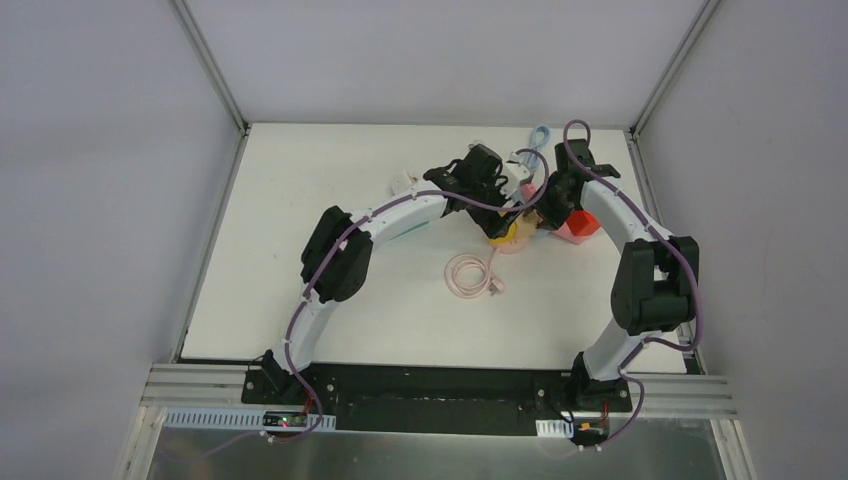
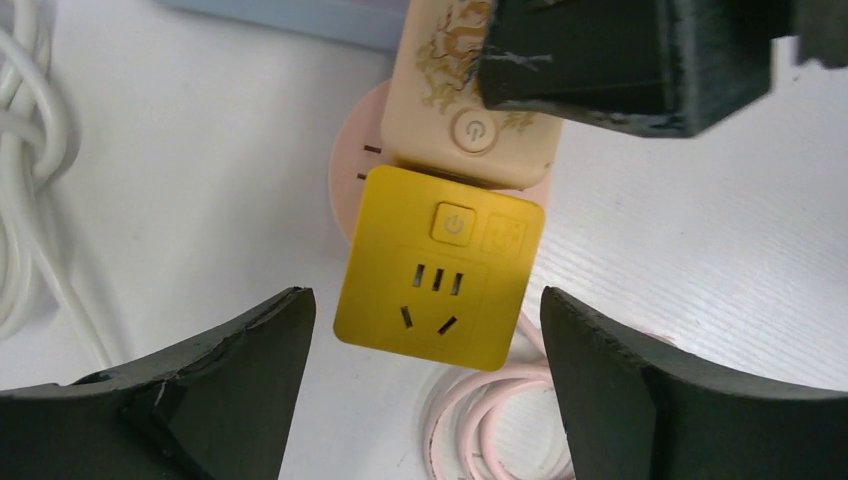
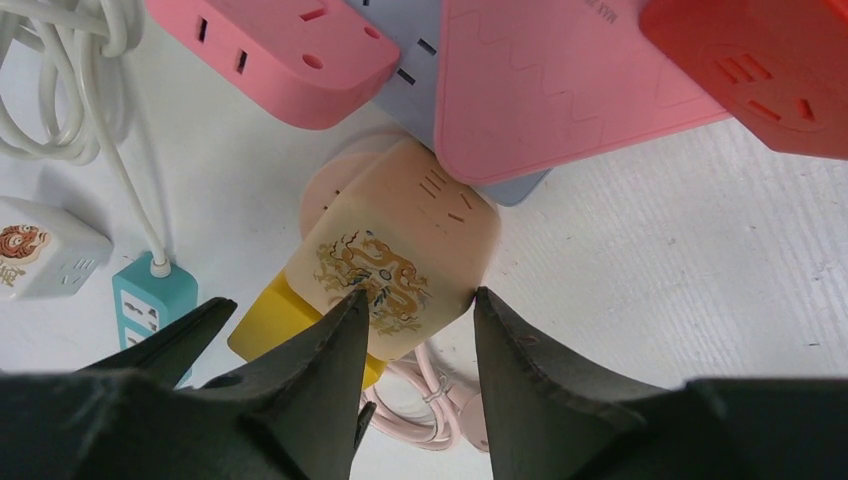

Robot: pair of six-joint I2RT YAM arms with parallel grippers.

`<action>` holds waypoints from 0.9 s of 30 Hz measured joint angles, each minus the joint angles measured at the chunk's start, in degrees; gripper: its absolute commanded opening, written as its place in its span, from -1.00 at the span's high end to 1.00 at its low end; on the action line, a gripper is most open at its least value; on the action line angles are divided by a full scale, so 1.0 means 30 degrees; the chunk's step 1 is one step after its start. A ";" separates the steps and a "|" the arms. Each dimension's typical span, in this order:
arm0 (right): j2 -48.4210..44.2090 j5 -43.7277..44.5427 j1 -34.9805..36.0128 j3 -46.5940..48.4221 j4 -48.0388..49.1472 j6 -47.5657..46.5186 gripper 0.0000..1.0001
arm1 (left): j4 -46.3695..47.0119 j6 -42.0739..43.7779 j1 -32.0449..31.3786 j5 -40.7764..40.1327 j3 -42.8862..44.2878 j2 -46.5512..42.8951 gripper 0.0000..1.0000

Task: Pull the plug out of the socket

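**Both grippers crowd the joined yellow and cream blocks**

The left gripper [image 2: 425, 310] stands wide, one finger on each side of the yellow socket cube [image 2: 440, 270], with bare table showing between pads and cube on both flanks. The right gripper [image 3: 415, 300] is drawn narrow, its tips at the near edge of the cream dragon-printed plug block [image 3: 400, 240]. I cannot tell from here whether they are pinching it.

The cream block butts against the yellow cube's far edge, and both lie over a round pink base [image 2: 350, 180] toward the back right of the table [image 1: 300, 250].

Room is tight. Just behind the cream block and to its right sit a pink power strip [image 3: 290, 50], a lavender strip [image 3: 400, 45], a flat pink block [image 3: 560, 80] and a red block [image 3: 760, 70]. A coiled pink cable [image 2: 500, 425] lies just beside the yellow cube's near edge. Off to the left are a looped white cable [image 2: 25, 150], a teal socket [image 3: 150, 300] and a small white cube [image 3: 45, 250]. The nearer half of the table is the open side.
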 measured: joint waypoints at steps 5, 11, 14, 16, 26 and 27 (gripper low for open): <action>0.0000 -0.0852 -0.0160 -0.0182 0.0277 -0.0240 0.13 | -0.1472 -0.0590 0.0000 -0.0612 0.1610 0.0699 -0.65; 0.0007 -0.1501 -0.0226 -0.0299 0.0488 -0.0583 0.15 | -0.1530 -0.0758 -0.0233 -0.0721 0.1654 0.0933 -0.51; 0.0000 -0.1989 -0.0262 -0.0364 0.0546 -0.0882 0.19 | -0.1931 -0.0678 -0.0532 -0.1421 0.1719 0.1137 -0.32; 0.0007 -0.2375 -0.0291 -0.0393 0.0554 -0.1180 0.20 | -0.2062 -0.0634 -0.0707 -0.1858 0.1596 0.1144 -0.10; 0.0007 -0.4546 -0.0102 -0.1093 0.1239 -0.1741 0.22 | 0.0736 -0.1064 -0.1137 -0.3512 -0.3497 -0.1712 0.55; 0.0000 -0.4605 0.0015 -0.1151 0.1290 -0.1734 0.22 | 0.0969 -0.1180 -0.1137 -0.3563 -0.3993 -0.2025 0.57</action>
